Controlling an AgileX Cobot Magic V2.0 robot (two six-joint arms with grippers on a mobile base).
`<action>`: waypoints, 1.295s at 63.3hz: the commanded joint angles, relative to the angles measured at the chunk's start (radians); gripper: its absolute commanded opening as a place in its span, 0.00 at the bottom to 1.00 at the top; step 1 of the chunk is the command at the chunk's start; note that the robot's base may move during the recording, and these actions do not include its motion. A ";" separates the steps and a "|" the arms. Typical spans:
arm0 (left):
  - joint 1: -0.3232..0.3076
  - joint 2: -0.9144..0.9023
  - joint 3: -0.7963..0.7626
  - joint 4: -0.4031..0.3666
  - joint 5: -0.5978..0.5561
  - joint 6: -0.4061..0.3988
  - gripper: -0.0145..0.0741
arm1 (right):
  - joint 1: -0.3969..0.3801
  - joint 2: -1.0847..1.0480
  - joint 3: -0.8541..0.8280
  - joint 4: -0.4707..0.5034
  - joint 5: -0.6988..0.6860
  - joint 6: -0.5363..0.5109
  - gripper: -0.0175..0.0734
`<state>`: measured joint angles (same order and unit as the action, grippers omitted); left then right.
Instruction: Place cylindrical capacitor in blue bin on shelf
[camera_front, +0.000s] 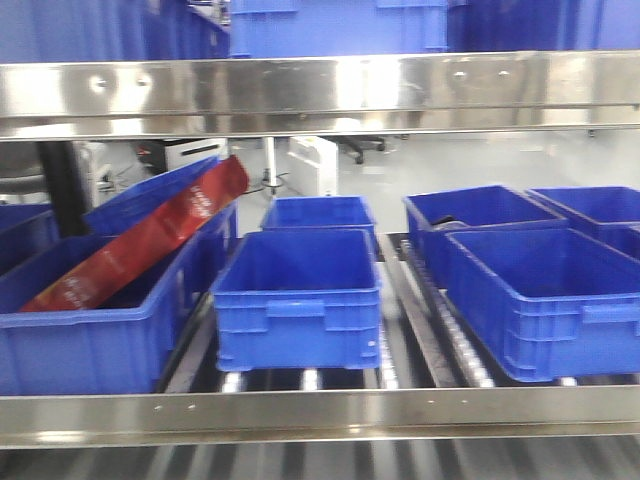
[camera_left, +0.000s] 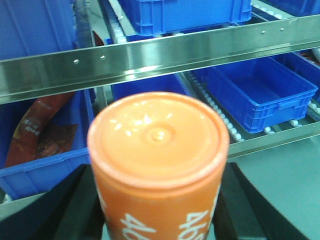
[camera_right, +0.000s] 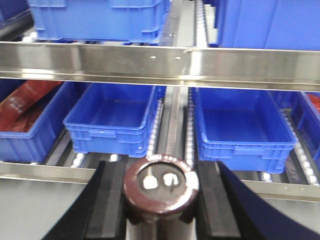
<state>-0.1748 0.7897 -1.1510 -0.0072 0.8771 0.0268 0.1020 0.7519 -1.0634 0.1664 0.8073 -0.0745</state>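
Observation:
My right gripper (camera_right: 160, 169) is shut on a dark brown cylindrical capacitor (camera_right: 161, 190) with two bright terminals on its end face. It is held in front of the steel shelf (camera_right: 150, 62), level with the lower front rail. Behind it stand two empty blue bins, one left (camera_right: 112, 117) and one right (camera_right: 242, 122). My left gripper (camera_left: 158, 172) is shut on an orange cylinder (camera_left: 158, 135) with white print, held before the shelf rail (camera_left: 150, 55). Neither gripper shows in the front view.
The front view shows several blue bins on roller tracks, with one in the middle (camera_front: 297, 300) and wide rails above (camera_front: 320, 95) and below. A long red package (camera_front: 140, 245) leans in the left bin and also shows in the left wrist view (camera_left: 40, 125).

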 joint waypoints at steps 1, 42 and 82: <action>0.001 -0.004 0.000 -0.005 -0.030 -0.005 0.04 | 0.000 -0.006 0.001 -0.006 -0.030 -0.002 0.01; 0.001 -0.004 0.000 -0.005 -0.030 -0.005 0.04 | 0.000 -0.006 0.001 -0.006 -0.030 -0.002 0.01; 0.001 -0.004 0.000 -0.005 -0.030 -0.005 0.04 | 0.000 -0.006 0.001 -0.006 -0.030 -0.002 0.01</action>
<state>-0.1748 0.7897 -1.1510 -0.0072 0.8771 0.0268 0.1020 0.7519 -1.0634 0.1664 0.8073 -0.0745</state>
